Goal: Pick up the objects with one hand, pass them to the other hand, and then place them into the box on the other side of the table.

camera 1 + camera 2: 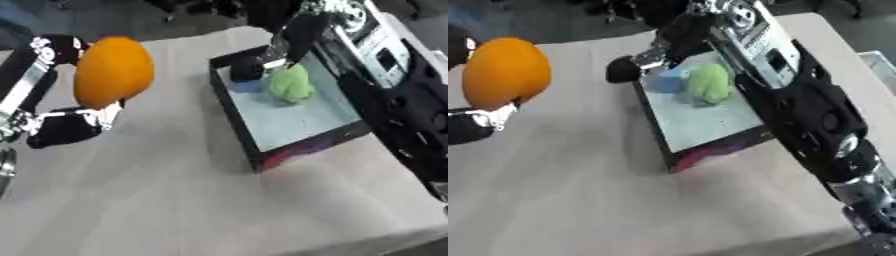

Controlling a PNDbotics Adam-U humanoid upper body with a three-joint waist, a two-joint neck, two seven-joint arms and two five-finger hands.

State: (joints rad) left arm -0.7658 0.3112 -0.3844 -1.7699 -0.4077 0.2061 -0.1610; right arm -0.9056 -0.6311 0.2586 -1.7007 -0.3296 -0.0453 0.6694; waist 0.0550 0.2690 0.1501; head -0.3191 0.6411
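A large orange, egg-shaped object [114,72] is held up at the left, above the table, with my left hand [66,127] shut on its underside. At the right stands a box [229,112] with black walls and a pale blue floor. A green lumpy object [291,84] lies in its far half, next to a small blue thing [668,80]. My right hand [627,67] hangs at the box's far left corner, apart from the green object.
A pale cloth [175,200] covers the table. My right arm [798,105] runs along the box's right side from the lower right to the far corner. The table's front edge [385,242] shows at the lower right.
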